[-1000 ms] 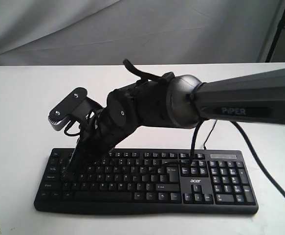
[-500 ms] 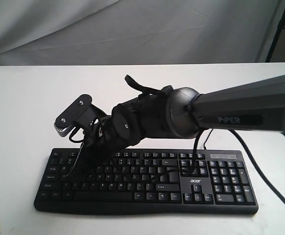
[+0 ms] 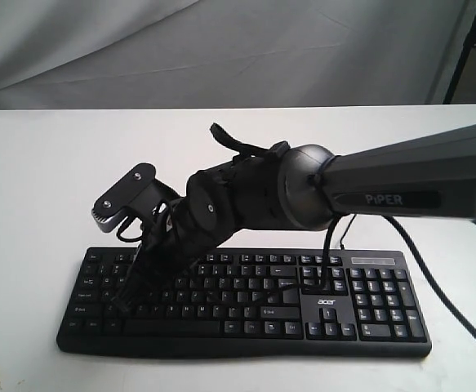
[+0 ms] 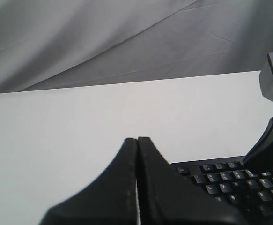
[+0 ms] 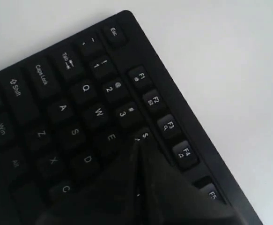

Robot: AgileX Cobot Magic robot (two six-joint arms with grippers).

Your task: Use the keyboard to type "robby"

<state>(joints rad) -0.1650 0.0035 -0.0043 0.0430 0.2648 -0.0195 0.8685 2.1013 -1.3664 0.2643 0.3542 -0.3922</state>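
The black keyboard (image 3: 368,302) with a white "acer" logo lies along the front of the white table. My right arm reaches across it to its left end. The right gripper (image 3: 125,302) is shut, its tips down among the letter keys. In the right wrist view the shut right gripper (image 5: 138,140) points at the keyboard (image 5: 56,93) between the E and 4 keys, hiding the keys under it. In the left wrist view the left gripper (image 4: 137,139) is shut and empty above bare table, beside the keyboard's (image 4: 230,183) Esc corner. It is outside the exterior view.
A white table (image 3: 33,163) carries everything, with a grey cloth backdrop (image 3: 221,49) behind. Black cables (image 3: 329,245) hang from the right arm over the keyboard near the number pad. A dark stand (image 3: 470,41) is at the back right.
The right arm has sunk a little and its wrist has shifted right. The shut tips moved slightly right and toward the keyboard's front rows.
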